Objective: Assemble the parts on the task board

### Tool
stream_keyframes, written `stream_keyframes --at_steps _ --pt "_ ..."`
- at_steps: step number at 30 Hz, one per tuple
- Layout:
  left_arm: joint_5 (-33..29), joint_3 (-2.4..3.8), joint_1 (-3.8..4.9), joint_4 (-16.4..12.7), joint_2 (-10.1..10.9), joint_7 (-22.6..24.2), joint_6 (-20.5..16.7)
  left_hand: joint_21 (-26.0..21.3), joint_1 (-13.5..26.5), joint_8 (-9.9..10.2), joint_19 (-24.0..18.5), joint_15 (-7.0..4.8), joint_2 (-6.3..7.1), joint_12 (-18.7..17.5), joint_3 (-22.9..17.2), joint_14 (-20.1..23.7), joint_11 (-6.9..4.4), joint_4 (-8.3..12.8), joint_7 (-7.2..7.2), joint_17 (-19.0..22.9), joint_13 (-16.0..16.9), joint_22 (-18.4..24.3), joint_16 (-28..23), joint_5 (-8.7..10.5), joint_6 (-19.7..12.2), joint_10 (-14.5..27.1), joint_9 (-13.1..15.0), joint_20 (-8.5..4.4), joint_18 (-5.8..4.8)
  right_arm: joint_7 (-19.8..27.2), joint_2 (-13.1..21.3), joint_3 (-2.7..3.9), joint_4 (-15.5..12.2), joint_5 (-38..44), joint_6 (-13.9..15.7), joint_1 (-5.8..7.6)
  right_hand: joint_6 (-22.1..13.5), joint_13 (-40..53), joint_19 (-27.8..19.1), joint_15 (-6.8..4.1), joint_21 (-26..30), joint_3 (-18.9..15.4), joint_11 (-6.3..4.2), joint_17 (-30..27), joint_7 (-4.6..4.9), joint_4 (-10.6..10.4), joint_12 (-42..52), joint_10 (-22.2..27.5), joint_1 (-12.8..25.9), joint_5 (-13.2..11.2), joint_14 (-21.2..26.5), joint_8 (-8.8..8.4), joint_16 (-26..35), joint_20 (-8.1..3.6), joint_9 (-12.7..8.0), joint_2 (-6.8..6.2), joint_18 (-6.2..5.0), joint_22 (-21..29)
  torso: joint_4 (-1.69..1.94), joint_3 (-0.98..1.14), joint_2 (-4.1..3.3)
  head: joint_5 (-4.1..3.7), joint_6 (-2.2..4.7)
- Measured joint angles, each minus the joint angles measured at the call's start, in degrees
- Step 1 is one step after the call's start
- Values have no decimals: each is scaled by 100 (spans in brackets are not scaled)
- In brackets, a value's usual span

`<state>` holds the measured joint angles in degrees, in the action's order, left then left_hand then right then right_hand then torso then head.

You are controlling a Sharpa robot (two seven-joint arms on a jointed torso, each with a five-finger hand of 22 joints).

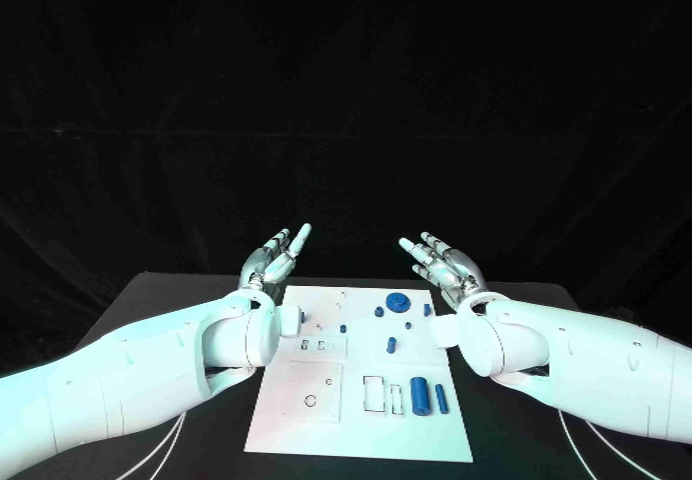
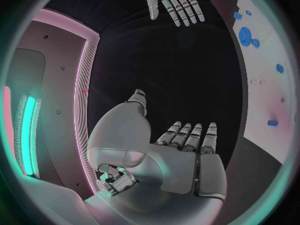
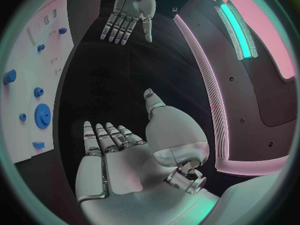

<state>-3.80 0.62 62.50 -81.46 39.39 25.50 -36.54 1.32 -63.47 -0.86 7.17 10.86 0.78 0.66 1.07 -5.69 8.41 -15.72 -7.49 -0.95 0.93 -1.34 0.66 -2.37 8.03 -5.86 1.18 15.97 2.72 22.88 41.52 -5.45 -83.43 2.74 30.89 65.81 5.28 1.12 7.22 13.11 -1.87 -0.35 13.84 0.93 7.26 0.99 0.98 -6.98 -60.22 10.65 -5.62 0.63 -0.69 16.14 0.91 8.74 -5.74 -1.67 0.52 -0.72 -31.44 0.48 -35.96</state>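
White rectangular task board mid-bench, small blue plastic parts loose on it, silver left hand and right hand raised beyond its far edge, released, empty; advise lowering squarely over one part

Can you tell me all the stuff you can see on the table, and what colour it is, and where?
task board: one, white, flat in the middle of the table.
table: one, black, under the board.
round gear-like part: one, blue, near the board's far edge.
small parts: several, blue, scattered around the board's far middle; too small to count surely.
long cylinder parts: two, blue, lying side by side near the board's near right.
left hand: one, silver, held above the board's far left corner, fingers apart, holding nothing.
right hand: one, silver, above the far right corner, fingers apart, holding nothing.
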Motion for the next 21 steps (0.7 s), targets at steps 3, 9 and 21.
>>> stream_keyframes --at_steps 3,9,21 --pt "-37 0 0 4 0 -39 76 0 -278 -24 20 40 1 24 4 -40 61 -58 -9 -6 12 -11 2 -28 51 -61 10 61 0 -180 -53 -80 108 123 -418 90 131 16 56 53 -46 14 50 15 11 60 5 -138 -178 20 -116 44 -31 53 22 24 -1 -24 1 -1 0 0 -1" --pt "-74 -2 0 5 0 -78 156 0 -347 -23 20 44 -1 24 4 -43 106 -58 -10 -12 19 -10 24 -28 93 -106 16 61 1 -414 -98 -148 207 291 -956 168 551 63 285 108 -181 23 108 63 43 216 88 -635 -488 97 -584 123 -100 56 70 38 0 -88 1 -1 0 1 -1" --pt "-86 -2 19 -259 328 116 287 317 -1128 -394 735 139 -39 318 40 -1503 343 81 -128 -165 173 -157 303 -28 1774 -1744 206 96 89 -522 346 -148 106 1880 -850 312 2165 200 1514 14 -812 121 58 211 165 753 386 -2836 -1079 144 -2815 394 -433 59 200 -97 -89 -347 13 17 -108 -93 2"
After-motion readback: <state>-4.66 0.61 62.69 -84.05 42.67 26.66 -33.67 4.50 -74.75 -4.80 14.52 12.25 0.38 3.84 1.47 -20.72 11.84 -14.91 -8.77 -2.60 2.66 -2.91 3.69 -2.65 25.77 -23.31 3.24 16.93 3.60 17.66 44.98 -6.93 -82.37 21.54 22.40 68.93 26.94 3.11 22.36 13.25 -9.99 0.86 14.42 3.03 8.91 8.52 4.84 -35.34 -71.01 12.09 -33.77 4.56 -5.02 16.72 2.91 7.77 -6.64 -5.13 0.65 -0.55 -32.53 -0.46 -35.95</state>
